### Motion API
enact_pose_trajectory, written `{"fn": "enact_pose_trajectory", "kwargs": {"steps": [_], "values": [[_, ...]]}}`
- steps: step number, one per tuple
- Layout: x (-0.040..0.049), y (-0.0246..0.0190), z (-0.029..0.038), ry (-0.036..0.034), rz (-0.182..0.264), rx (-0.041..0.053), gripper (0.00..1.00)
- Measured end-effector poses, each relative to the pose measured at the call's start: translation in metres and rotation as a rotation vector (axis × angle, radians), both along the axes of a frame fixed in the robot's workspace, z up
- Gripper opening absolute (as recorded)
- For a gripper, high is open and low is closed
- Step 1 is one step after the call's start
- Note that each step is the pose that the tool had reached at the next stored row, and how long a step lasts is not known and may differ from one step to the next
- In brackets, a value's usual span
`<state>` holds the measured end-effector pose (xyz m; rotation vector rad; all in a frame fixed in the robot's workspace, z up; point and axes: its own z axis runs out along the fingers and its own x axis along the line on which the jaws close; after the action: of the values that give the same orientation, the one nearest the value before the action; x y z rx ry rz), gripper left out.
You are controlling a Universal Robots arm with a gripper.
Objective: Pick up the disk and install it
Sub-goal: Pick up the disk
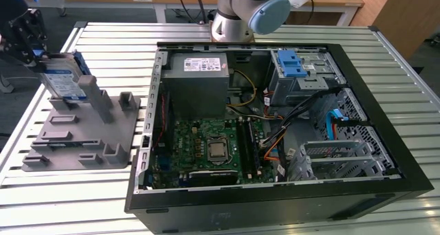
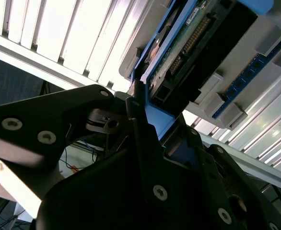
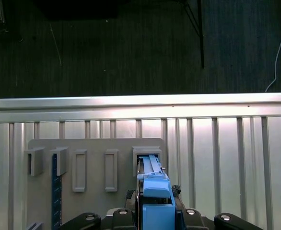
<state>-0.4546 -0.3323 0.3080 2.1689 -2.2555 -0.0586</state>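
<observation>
Broadly, we see a slatted metal table (image 1: 103, 39) carrying everything. An open black computer case (image 1: 405, 157) takes up most of it, reaching from the middle to the edge on the exterior view's right. The robot arm (image 1: 240, 13) rises at the table's back edge, behind the case. A grey slotted fixture (image 1: 82, 137) lies flat along the table's edge on the exterior view's left, just beside the case. Inside the case a grey power-supply box (image 1: 196, 83) sits near the back wall, above the green motherboard (image 1: 206, 147).

The disk (image 1: 63, 83) stands on edge, slightly tilted, at the fixture's back corner, with its label facing the exterior view. We cannot tell whether its lower edge sits in a slot or hangs just above it.

The gripper (image 1: 36, 57) is at the disk's top edge. In the second wrist view its black fingers (image 2: 140, 134) are pressed against the blue carrier frame, pinching the disk between them.
</observation>
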Motion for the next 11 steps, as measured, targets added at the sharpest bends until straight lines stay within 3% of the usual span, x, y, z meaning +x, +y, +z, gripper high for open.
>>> {"fn": "enact_pose_trajectory", "kwargs": {"steps": [11], "values": [[0.0000, 0.0000, 0.0035, 0.0000, 0.000, 0.0000, 0.36]]}}
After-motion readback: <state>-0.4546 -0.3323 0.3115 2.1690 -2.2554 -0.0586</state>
